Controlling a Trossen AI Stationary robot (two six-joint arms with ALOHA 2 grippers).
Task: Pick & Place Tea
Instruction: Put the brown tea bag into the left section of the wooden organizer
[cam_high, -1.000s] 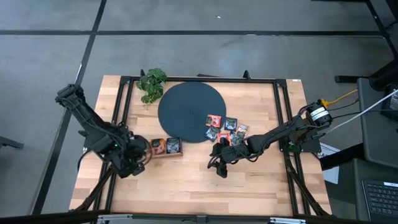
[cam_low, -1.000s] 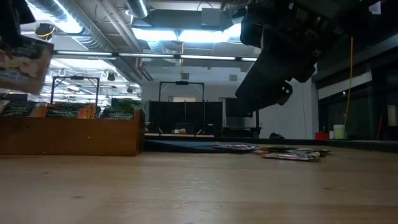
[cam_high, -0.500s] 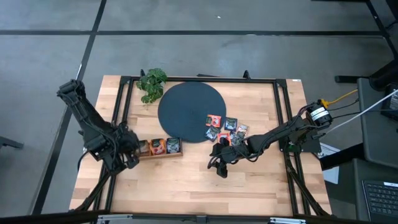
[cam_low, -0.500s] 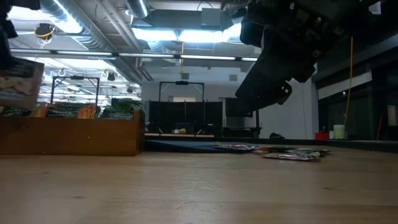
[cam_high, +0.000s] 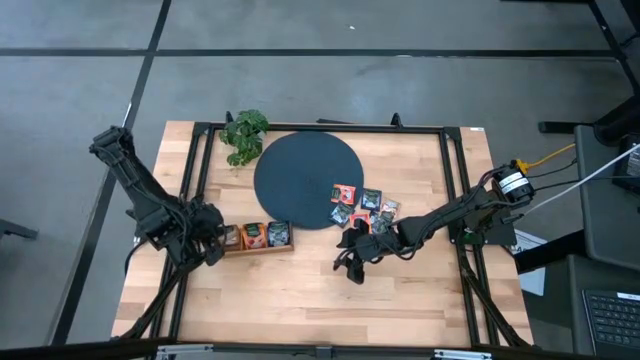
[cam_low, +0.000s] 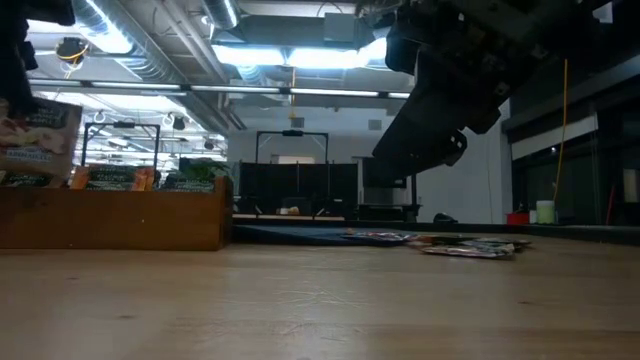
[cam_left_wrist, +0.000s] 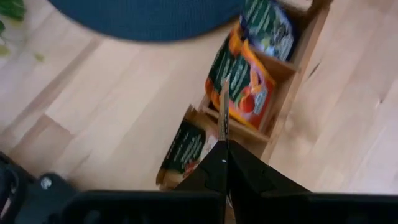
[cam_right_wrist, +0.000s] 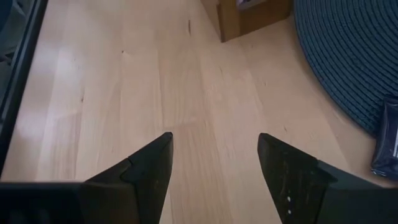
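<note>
1. Where the pale, straight-grained wooden bench (cam_high: 300, 290) meets its left edge, the left gripper (cam_left_wrist: 225, 163) hangs over the end compartment of the brown wooden tray (cam_high: 255, 247), its two dark fingers pressed together on a thin flat sachet (cam_left_wrist: 223, 112) held edge-on and upright.
2. The tray is a low, straight-walled box of three square compartments; the middle one holds a sachet with a green and orange-red face, the one nearest the bench's middle a green and pale blue one, and a dark green one (cam_left_wrist: 184, 146) lies in the end compartment under the gripper.
3. The round dark disc (cam_high: 308, 180) has a ribbed, woven-looking surface and sits toward the bench's far edge, with the leafy green plant (cam_high: 244, 133) at the far left corner.
4. The loose tea (cam_high: 365, 205) lies as small flat squares, orange-red and dark, scattered from the disc's right rim onto bare wood toward the right edge.
5. The right gripper (cam_high: 348, 268) is near the bench's middle, just beside that scatter; its wedge-shaped fingers (cam_right_wrist: 149, 168) stand wide apart with nothing between them, over bare wood.
6. The whole near half of the bench is open plank, and a clear strip runs between the tray and the right gripper.
</note>
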